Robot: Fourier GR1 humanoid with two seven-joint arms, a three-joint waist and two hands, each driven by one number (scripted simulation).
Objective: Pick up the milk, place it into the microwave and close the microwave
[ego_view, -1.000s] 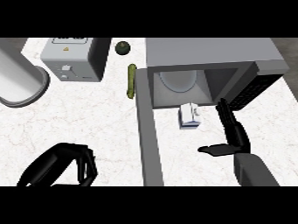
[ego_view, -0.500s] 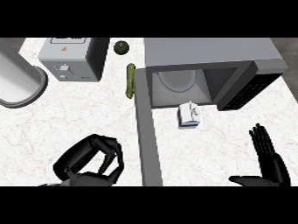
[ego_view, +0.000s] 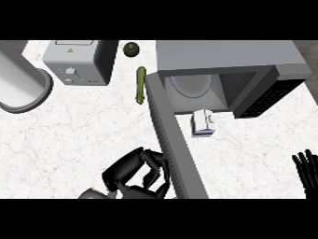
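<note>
Lying at the microwave (ego_view: 223,60) mouth, milk (ego_view: 203,123) sits well apart from the straight-fingered right hand (ego_view: 314,173).

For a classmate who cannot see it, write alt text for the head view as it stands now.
A white milk carton sits at the mouth of the open microwave, whose grey door swings out across the marble counter. The left hand is curled beside the door; the right hand rests open at the lower right edge.
</note>
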